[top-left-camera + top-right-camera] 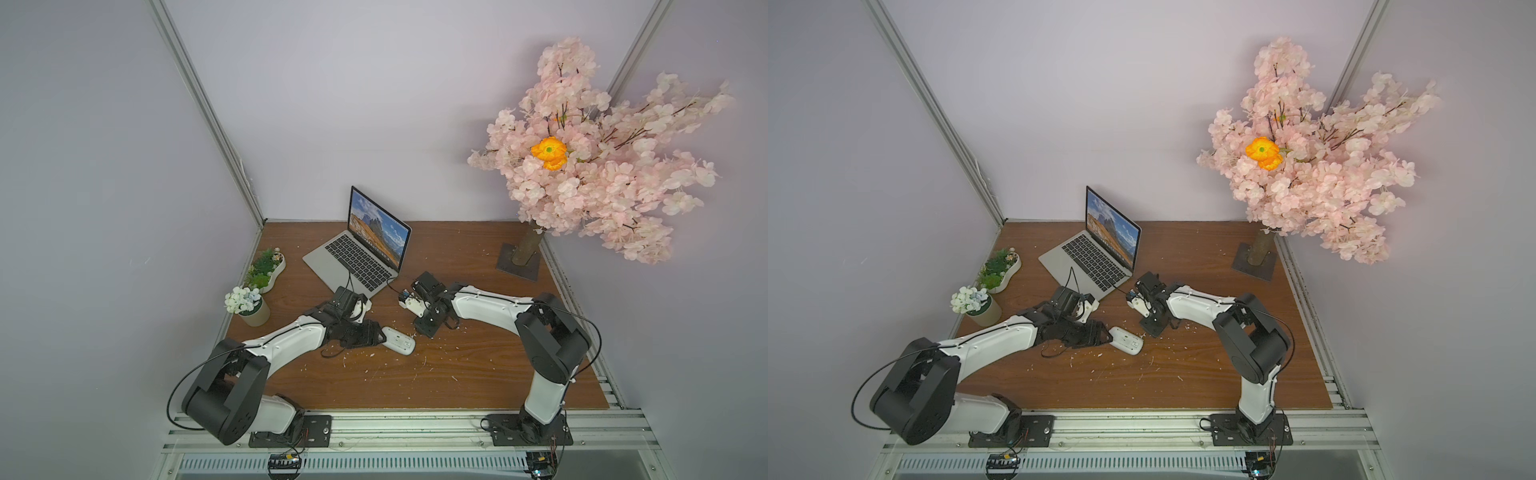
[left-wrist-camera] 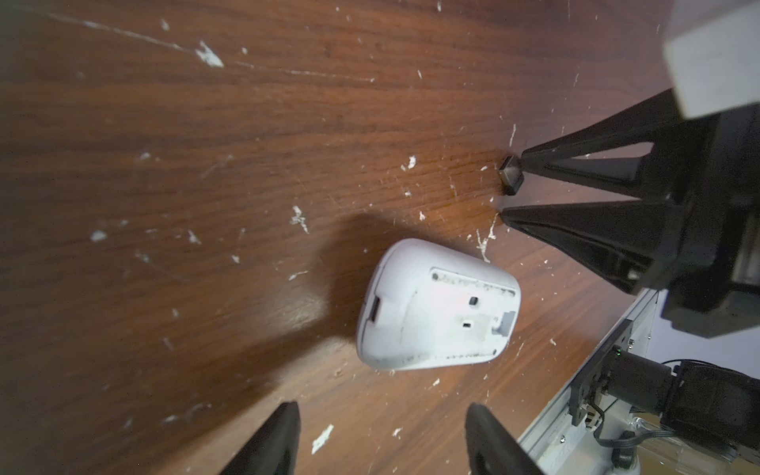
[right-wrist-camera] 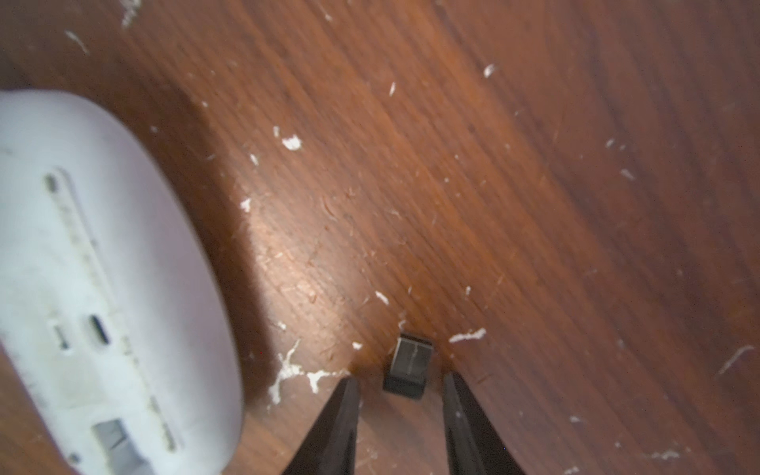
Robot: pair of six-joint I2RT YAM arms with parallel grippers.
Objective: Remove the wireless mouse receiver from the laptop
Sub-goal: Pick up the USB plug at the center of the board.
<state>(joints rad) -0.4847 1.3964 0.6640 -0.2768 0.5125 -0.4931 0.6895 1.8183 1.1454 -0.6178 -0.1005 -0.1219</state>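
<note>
The wireless mouse receiver (image 3: 409,366), a tiny dark stub, lies on the wooden table, apart from the laptop (image 1: 357,257). My right gripper (image 3: 399,380) points down over it. Its jaws stand open, one on each side of the stub, with a gap on both sides; the stub (image 2: 511,174) sits near one black fingertip (image 2: 524,158). The white mouse (image 2: 436,304) lies underside up just left of it. My left gripper (image 2: 382,409) is open and empty, its tips a short way from the mouse (image 1: 398,340). In both top views the receiver is too small to make out.
White flecks litter the brown table (image 1: 457,374). Two small plant pots (image 1: 266,270) (image 1: 249,305) stand along the left edge. A pink blossom tree (image 1: 582,158) on a flat base (image 1: 519,262) stands at the back right. Aluminium rails run along the front edge.
</note>
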